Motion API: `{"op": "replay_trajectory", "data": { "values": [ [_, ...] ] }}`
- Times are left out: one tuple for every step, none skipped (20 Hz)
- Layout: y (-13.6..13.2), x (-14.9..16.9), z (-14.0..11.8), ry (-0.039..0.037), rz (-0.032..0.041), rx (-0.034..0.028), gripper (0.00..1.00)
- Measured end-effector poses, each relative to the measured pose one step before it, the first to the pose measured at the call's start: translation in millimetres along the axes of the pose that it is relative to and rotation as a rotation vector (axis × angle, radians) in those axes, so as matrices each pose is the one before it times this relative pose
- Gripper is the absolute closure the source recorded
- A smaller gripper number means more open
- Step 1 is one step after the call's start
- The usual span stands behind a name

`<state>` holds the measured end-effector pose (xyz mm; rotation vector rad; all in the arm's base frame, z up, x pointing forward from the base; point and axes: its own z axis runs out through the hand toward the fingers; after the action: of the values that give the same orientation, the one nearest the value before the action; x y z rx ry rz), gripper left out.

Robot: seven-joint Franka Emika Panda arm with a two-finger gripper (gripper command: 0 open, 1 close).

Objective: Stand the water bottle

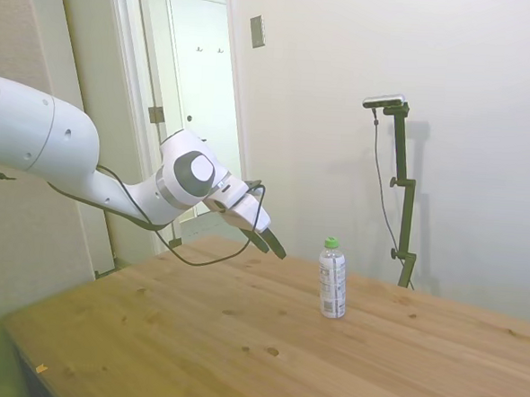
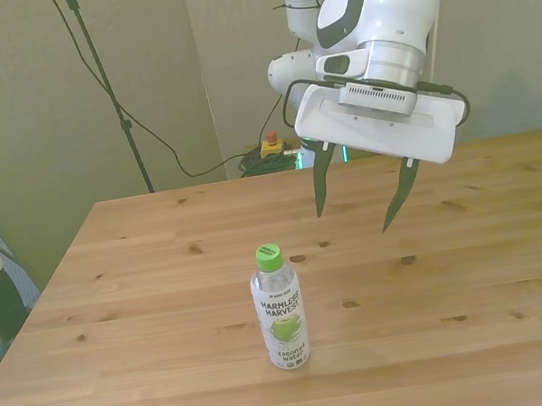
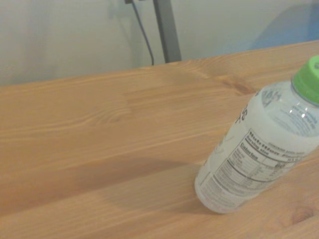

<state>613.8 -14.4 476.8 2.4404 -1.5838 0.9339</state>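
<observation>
The water bottle [image 2: 279,308] is seen standing upright on the wooden worktop [image 2: 483,274], green cap on top, and nothing is touching it. The jaws [image 2: 361,186] are held in the air above the worktop, spread wide apart with nothing between them, their dark tapered tips pointed down. In the front view the bottle's brand side is shown, a white label with dark print and a green fruit picture, and the bottle is placed nearer the camera than the jaws and toward the front view's left of them, well apart. In the side view the gap is read differently: the jaws [image 1: 270,244] are seen out past the white arm [image 1: 87,165], above the worktop's far edge, with the bottle [image 1: 332,278] off to one side, its cap roughly level with the tips. A pale door [image 1: 200,78] and its frame are caught behind the arm only in that view. The wrist view is filled by a close patch of worktop [image 3: 99,149], and the bottle [image 3: 259,159] is shown there from its back, where a nutrition panel in small dark print can be made out, though softly focused; a faint shadow is cast on the planks beside it. The bottle is clear plastic, cylindrical, narrowing to a smooth shoulder under the cap. The worktop is pale knotty pine, laid in long boards with a smooth, matt finish.
</observation>
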Motion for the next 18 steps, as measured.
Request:
{"op": "replay_trajectory", "data": {
  "values": [
    [4.67,-4.07,-0.84,-0.01964,-0.03216,-0.00320,0.00],
    [4.30,-4.03,-1.44,-0.01642,-0.02957,-0.00242,0.00],
    [4.22,-4.62,-1.25,-0.02332,-0.02500,0.00004,0.00],
    [4.08,-4.06,-1.51,-0.02385,-0.02129,0.00309,0.00],
    [3.83,-3.54,-1.69,-0.02342,-0.01994,0.00728,0.00],
    [3.73,-2.86,-1.79,-0.02097,-0.01825,0.00920,0.00],
    [3.15,-2.37,-2.31,-0.02258,-0.01771,0.01638,0.00],
    [2.95,-2.23,-1.86,-0.02383,-0.01612,0.01745,0.00],
    [2.74,-2.44,-1.50,-0.02783,-0.01242,0.01952,0.00],
    [2.83,-2.65,-1.82,-0.03137,-0.01089,0.02072,0.00],
    [2.87,-2.48,-1.70,-0.02797,-0.00962,0.01580,0.00],
    [2.94,-2.56,-2.10,-0.02708,-0.00720,0.01653,0.00],
    [2.96,-2.58,-2.15,-0.02512,-0.00710,0.01729,0.00],
    [3.64,-2.97,-1.62,-0.02166,-0.00668,0.01265,0.00],
    [3.34,-3.32,-1.26,-0.01776,-0.00515,0.00710,0.00],
    [3.23,-4.03,0.31,-0.01623,-0.00111,-0.00036,0.00],
    [2.52,-4.14,0.69,-0.01200,0.00181,-0.00580,0.00],
    [2.07,-4.27,1.27,-0.01465,0.00122,-0.01015,0.00]
  ]
}}
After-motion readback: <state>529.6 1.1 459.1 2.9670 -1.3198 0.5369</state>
